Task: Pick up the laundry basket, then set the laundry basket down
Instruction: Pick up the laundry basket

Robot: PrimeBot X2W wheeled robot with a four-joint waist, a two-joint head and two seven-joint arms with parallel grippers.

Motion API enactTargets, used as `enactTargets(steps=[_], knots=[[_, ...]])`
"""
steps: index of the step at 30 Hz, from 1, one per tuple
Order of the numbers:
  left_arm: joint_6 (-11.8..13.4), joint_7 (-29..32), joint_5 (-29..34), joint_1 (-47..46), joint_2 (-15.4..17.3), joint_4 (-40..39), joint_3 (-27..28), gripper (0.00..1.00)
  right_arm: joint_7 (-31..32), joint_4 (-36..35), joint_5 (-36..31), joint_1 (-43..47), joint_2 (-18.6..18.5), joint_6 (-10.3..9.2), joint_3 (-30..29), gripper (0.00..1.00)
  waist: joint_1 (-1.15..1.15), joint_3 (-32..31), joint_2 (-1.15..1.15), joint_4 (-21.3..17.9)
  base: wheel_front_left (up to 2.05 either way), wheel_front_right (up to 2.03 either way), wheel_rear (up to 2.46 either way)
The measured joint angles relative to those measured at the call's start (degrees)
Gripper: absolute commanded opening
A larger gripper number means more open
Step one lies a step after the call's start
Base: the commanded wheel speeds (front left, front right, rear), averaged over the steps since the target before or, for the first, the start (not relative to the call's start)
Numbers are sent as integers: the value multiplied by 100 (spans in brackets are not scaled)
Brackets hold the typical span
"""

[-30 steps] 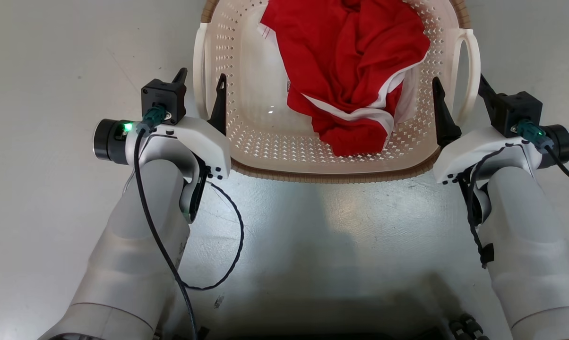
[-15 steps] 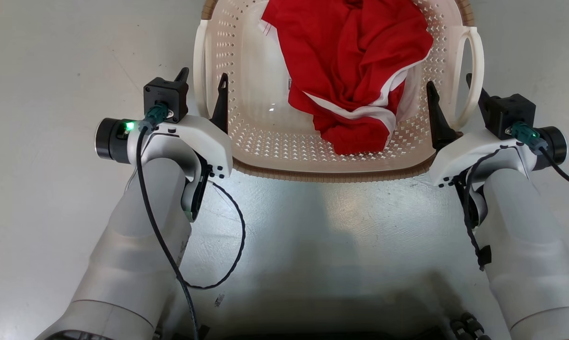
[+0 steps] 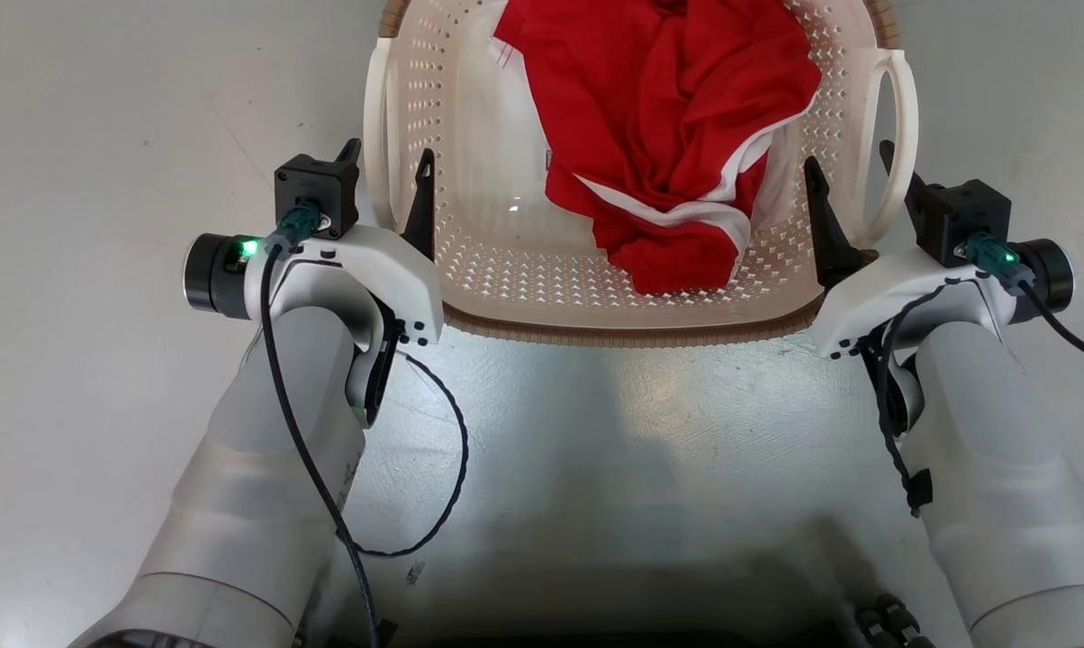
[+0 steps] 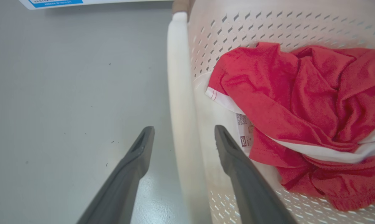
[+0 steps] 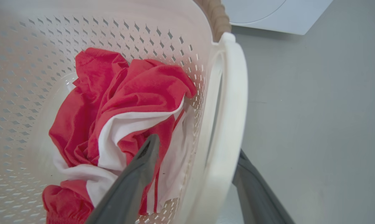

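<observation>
the right gripper has edged farther along the laundry basket, which sits on the grey floor just ahead. it and the left gripper straddle the white loop handles, jaws wide, nothing clamped. lift and set-down remain.

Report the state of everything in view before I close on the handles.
Basket: upright on the floor, not gripped.
Red garment: crumpled inside the basket.
Left end effector: open, one finger either side of the left handle.
Right end effector: open, one finger either side of the right handle.
</observation>
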Motion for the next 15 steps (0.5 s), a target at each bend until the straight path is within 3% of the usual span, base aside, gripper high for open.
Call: enactTargets(steps=[6, 7, 8, 9, 15], knots=[[0, 0, 0, 0, -1, 42, -2, 100, 0, -2, -2, -1, -1, 0, -12, 100, 0, 20, 0, -14, 0, 0, 0], [-1, 0, 0, 0, 0, 54, -7, 100, 0, -2, -2, -1, -1, 0, -12, 88, 0, 22, 0, -15, 0, 0, 0], [-4, 0, -1, -1, 0, 74, -21, 40, 0, -2, -2, -1, -1, 0, -12, 24, 0, 22, 0, -16, 0, 0, 0], [-15, 0, -14, -1, 0, 92, -37, 0, 0, -2, -1, -1, -1, 0, -8, 0, 0, 21, 0, -15, 0, 0, 0], [-30, 1, -152, -1, -22, 138, -115, 0, -8, 116, 53, -1, 11, -9, 33, 0, 0, -61, 0, -7, 0, 0, 0]])
